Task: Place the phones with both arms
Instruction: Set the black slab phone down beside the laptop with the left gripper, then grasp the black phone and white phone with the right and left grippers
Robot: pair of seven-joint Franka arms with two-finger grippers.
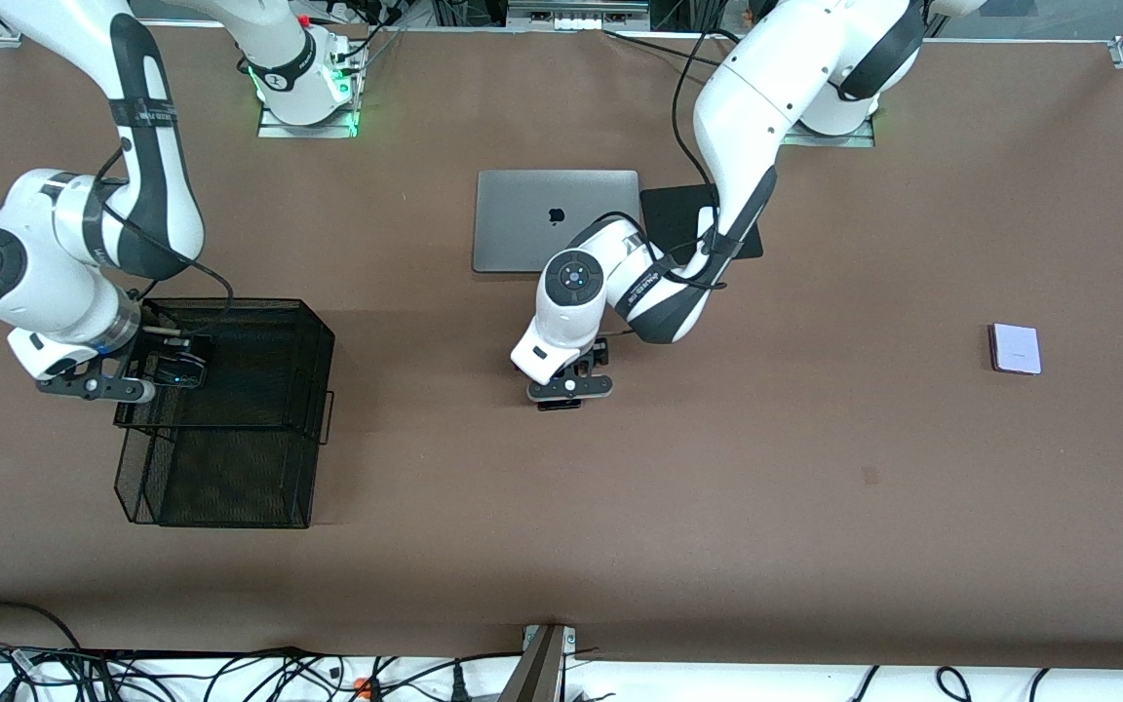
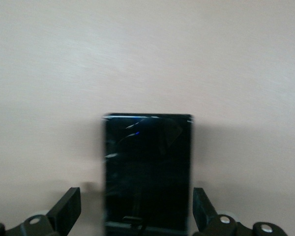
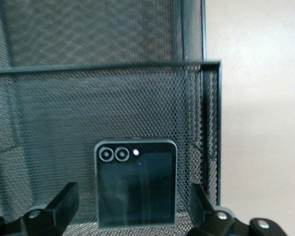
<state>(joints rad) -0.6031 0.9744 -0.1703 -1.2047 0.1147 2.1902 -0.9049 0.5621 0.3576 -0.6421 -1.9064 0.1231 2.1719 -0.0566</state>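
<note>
A long black phone [image 2: 147, 167] lies flat on the brown table, only a dark edge [image 1: 559, 404] showing under the left arm's hand. My left gripper [image 2: 136, 199] [image 1: 569, 387] is low over it, open, with a gap between each finger [image 2: 69, 209] and the phone's sides. A small squarish black phone [image 3: 136, 184] with two lenses lies in the black mesh basket [image 3: 113, 66] [image 1: 230, 304]. My right gripper [image 3: 132, 199] [image 1: 174, 375] is over it, open, fingers [image 3: 64, 201] clear of it. A pale lavender phone [image 1: 1015, 348] lies toward the left arm's end of the table.
A closed silver laptop [image 1: 557, 219] and a black pad [image 1: 678, 210] beside it lie farther from the front camera than the left gripper. The basket's mesh walls [image 3: 211, 137] stand close around the right gripper. Cables run along the table's front edge.
</note>
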